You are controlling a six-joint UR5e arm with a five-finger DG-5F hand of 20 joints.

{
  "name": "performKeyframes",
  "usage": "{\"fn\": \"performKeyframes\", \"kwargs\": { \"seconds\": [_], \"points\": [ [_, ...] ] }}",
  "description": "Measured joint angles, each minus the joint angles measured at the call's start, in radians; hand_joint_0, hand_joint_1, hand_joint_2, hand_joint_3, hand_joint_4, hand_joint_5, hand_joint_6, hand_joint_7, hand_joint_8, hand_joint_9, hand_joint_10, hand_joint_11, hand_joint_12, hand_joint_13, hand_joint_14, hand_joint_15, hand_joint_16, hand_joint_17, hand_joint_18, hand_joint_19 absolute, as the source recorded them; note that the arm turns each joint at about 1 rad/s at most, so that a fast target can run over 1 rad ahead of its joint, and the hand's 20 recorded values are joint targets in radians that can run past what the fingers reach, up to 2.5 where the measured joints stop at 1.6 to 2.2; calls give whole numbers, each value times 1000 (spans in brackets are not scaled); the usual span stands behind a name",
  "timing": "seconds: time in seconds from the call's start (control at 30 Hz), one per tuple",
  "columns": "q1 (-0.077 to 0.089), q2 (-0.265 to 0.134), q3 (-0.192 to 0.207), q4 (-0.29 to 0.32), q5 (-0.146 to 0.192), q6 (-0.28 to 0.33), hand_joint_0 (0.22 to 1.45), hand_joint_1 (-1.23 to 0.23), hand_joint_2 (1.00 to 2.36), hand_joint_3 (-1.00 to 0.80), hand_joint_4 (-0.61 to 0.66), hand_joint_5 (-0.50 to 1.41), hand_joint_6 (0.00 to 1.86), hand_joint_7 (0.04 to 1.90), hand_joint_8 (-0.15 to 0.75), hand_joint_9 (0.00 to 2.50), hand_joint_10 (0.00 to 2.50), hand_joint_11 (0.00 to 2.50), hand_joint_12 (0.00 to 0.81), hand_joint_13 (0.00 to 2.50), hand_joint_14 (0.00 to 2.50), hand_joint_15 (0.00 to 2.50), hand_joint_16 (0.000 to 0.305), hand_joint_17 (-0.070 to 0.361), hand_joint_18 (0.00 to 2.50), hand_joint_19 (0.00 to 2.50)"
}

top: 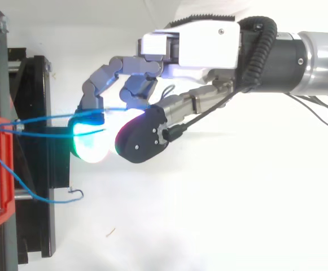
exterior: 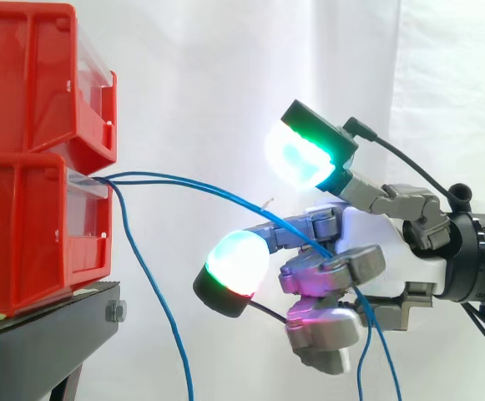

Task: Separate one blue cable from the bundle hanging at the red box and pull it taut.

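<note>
Side view shows the hand (exterior: 392, 251) curled round two cables (exterior: 259, 209), which could slip out if held loosely.

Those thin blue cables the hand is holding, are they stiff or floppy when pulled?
Probably floppy: the blue cables droop in a curve from the red box to the hand and hang limp below it. Thin and smooth-looking, they may slip through the fingers.

The hand's (exterior: 386, 241) fingers swallow the blue cables (exterior: 225, 195); red bins (exterior: 25, 234) cropped left.
</note>
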Motion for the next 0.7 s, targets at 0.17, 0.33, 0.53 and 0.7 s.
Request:
{"fn": "performKeyframes", "kwargs": {
  "seconds": [0.17, 0.33, 0.53, 0.7],
  "points": [
    [2, 0, 0, 1, 0, -8, 428, -489, 1000, -500, 234, -181, 794, 818, 408, 621, 2500, 1065, 427, 900, 1675, 990, 50, 113, 1157, 1591],
    [4, 0, 0, 6, 0, -14, 433, -496, 1000, -500, 236, -179, 795, 817, 407, 587, 2500, 1156, 428, 812, 2241, 938, 51, 115, 1155, 1614],
    [-2, 1, -1, 6, -2, -12, 439, -501, 1000, -500, 234, -178, 794, 819, 403, 562, 2500, 1156, 426, 756, 2500, 924, 51, 115, 1151, 1589],
    [-14, 3, 0, 3, -5, -5, 444, -509, 1000, -500, 234, -176, 795, 820, 398, 485, 2500, 1191, 427, 716, 2500, 964, 52, 116, 1124, 1562]
  ]
}}
